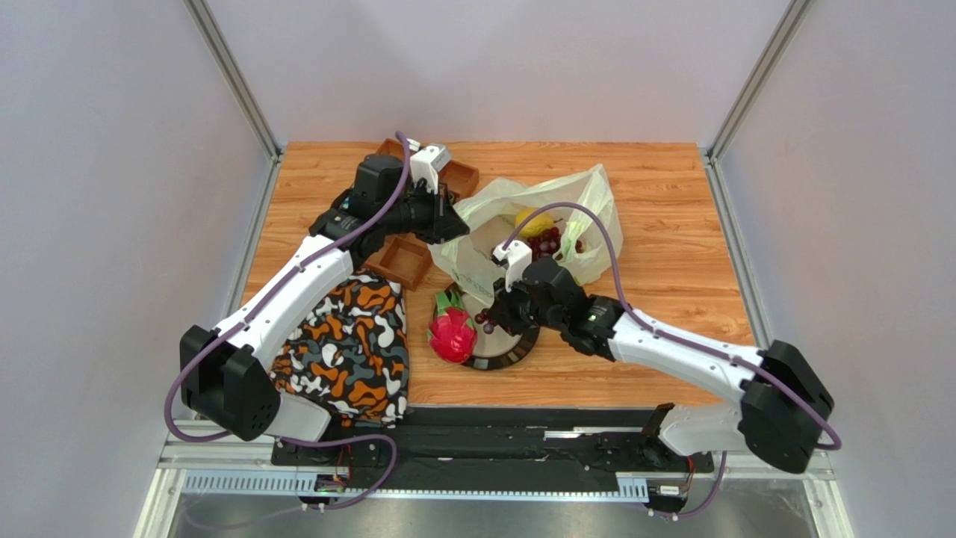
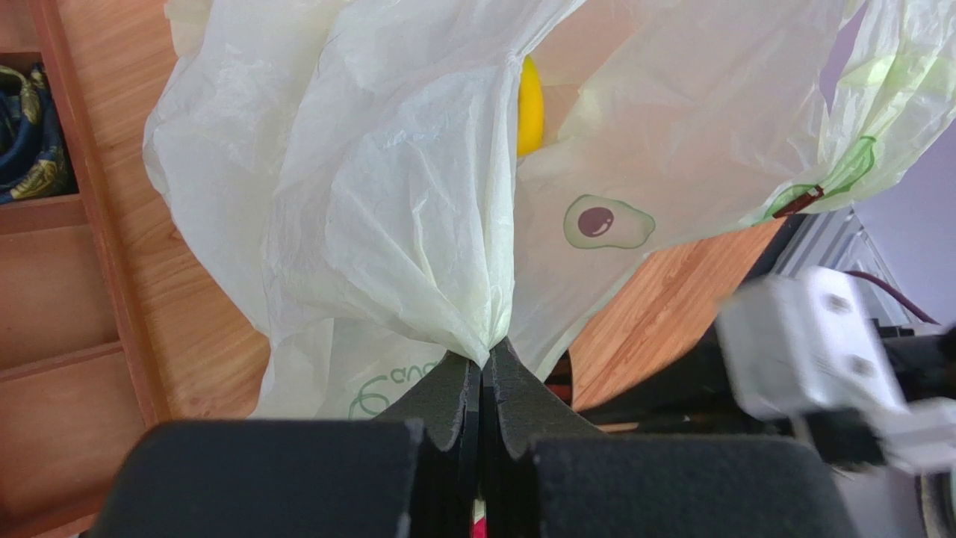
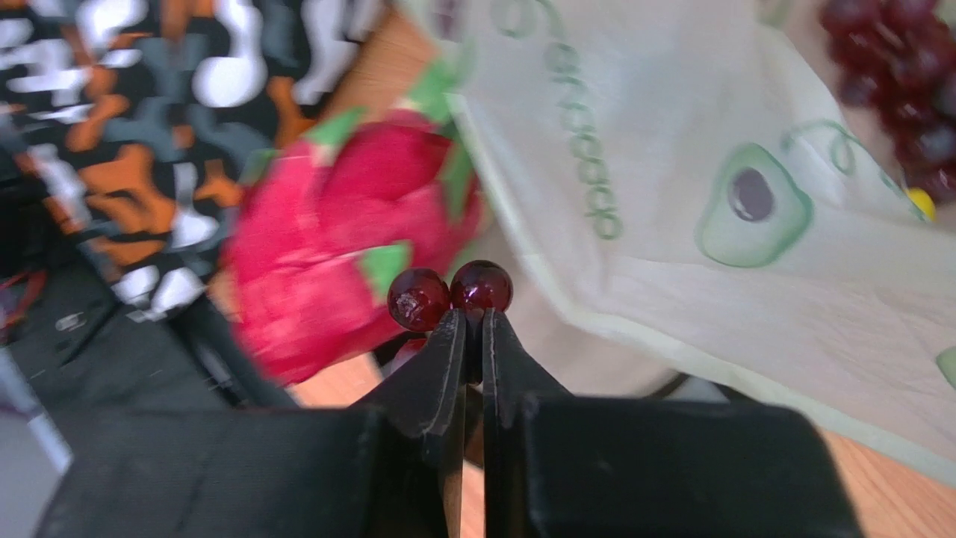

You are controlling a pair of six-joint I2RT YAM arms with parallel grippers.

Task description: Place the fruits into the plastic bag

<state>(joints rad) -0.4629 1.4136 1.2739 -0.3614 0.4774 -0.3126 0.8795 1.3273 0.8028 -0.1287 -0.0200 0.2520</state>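
Left claw [image 2: 483, 364] pinched shut on the bag [image 2: 382, 202], holding its mouth up. Right claw [image 3: 471, 319] nipped shut on a small bunch of grapes [image 3: 449, 294], just outside the bag beside the dragon fruit [image 3: 325, 247]. Thin hold, they could pop loose mid-carry.

Top external: high behind the arm bases, looking down on the whole surface [image 1: 673, 202]. Left wrist: very close, along the left claw [image 2: 485, 356] into the plastic bag [image 2: 382, 191]. Right wrist: likewise close, past the right claw [image 3: 471, 323] toward the dragon fruit [image 3: 314, 247]. Shared across all three: the bag.
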